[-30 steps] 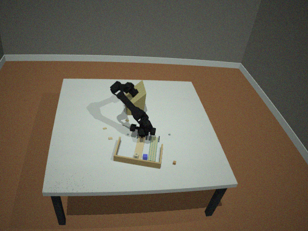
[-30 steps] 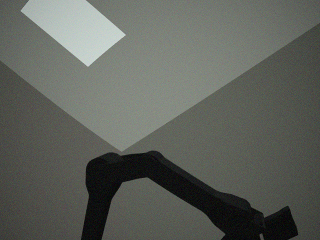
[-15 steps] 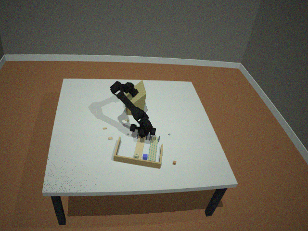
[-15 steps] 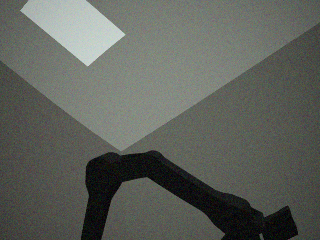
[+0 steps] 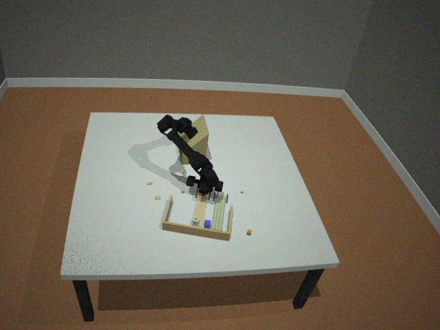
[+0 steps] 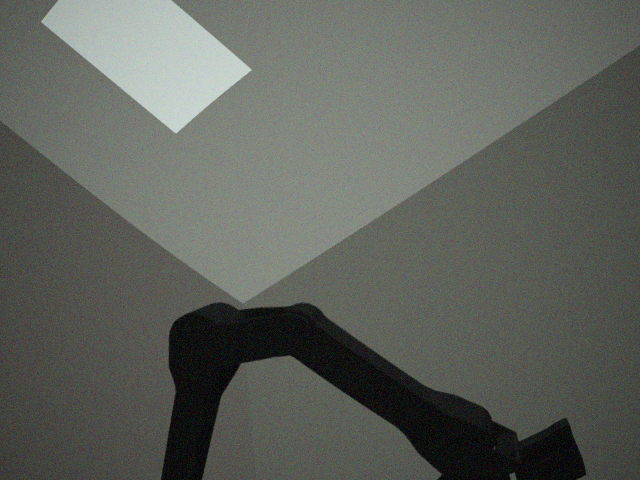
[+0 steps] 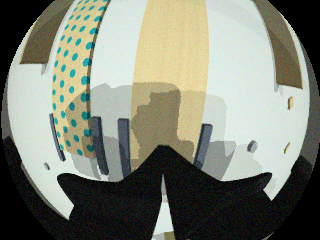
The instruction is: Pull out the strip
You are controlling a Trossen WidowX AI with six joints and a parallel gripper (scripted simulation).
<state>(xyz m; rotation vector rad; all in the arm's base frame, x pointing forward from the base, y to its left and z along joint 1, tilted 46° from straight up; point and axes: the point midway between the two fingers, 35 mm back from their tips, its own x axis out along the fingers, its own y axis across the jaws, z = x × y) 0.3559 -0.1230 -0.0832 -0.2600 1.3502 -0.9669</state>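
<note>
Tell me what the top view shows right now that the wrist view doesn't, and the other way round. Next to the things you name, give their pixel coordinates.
Only top: the cream cube [image 5: 195, 221] on the plain strip, the blue cube [image 5: 207, 223], and the table's legs [image 5: 83, 300] [image 5: 307, 288].

Only wrist: the gripper's closed fingertips, seen clearly.

Both: the plain strip [image 5: 201, 207] [image 7: 170, 55], the dotted strip [image 5: 218, 213] [image 7: 73, 75] and dark upright bars [image 5: 227, 198] [image 7: 100, 145].
</note>
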